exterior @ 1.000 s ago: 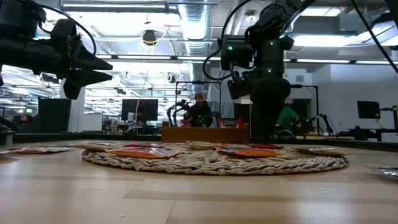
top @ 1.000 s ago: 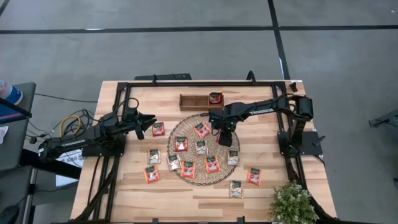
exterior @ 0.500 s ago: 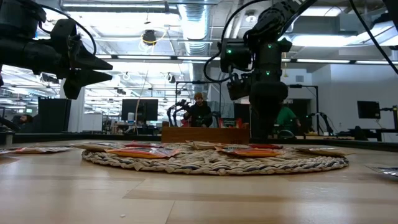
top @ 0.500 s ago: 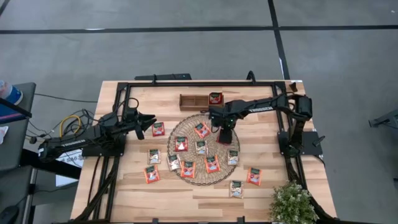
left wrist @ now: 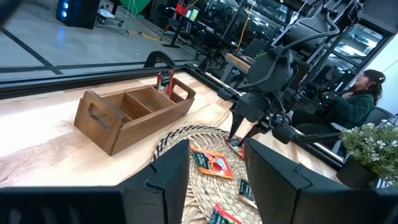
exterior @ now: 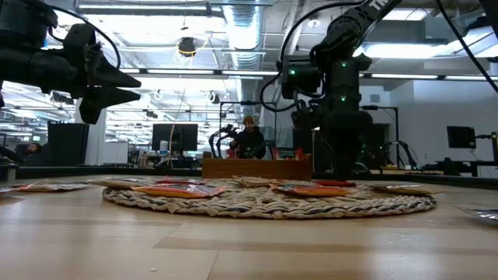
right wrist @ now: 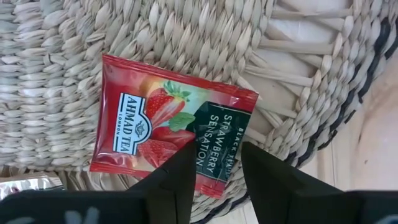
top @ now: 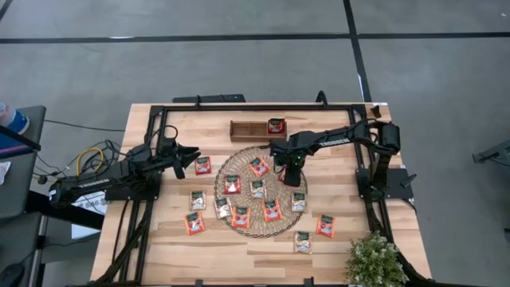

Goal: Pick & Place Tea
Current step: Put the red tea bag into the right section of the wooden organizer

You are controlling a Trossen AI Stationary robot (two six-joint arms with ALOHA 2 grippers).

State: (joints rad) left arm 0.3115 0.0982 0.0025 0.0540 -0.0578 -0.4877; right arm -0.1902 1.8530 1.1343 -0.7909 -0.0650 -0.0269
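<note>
Red tea sachet flat on woven mat, beneath right gripper's parted fingers

A round woven mat lies mid-table, a wooden compartment tray near the far edge, a potted plant at the near right corner.

Fourteen tea sachets, one woven mat, one wooden tray, one plant.

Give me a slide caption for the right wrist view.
Right gripper poised with open fingers over a red strawberry tea sachet lying on the woven mat.
</note>
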